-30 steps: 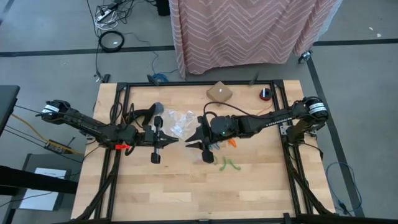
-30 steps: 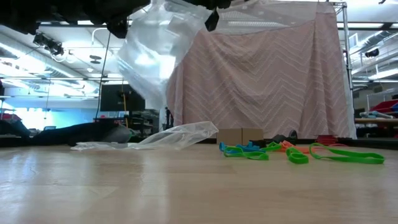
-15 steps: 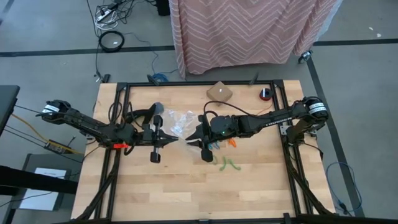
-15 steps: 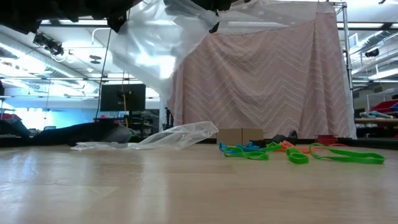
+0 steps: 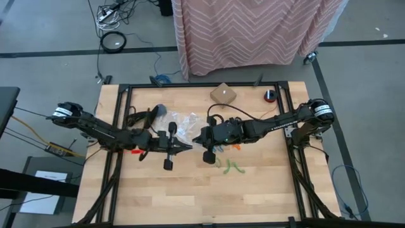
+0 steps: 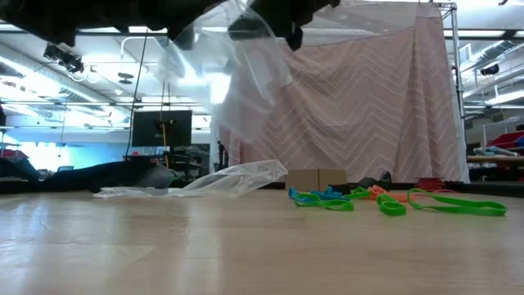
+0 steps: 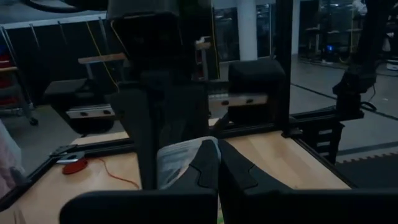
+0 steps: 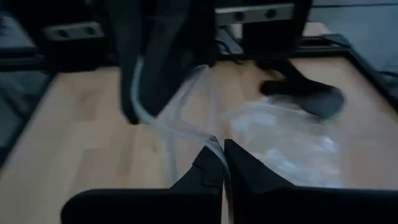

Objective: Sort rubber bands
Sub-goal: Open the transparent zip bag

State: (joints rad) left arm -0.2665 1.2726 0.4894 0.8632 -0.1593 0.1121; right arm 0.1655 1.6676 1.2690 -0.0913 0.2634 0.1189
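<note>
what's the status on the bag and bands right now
Left gripper and right gripper both shut on clear bag, held aloft mid-table. Rubber bands loose on table, unsorted. Second bag lying flat.
</note>
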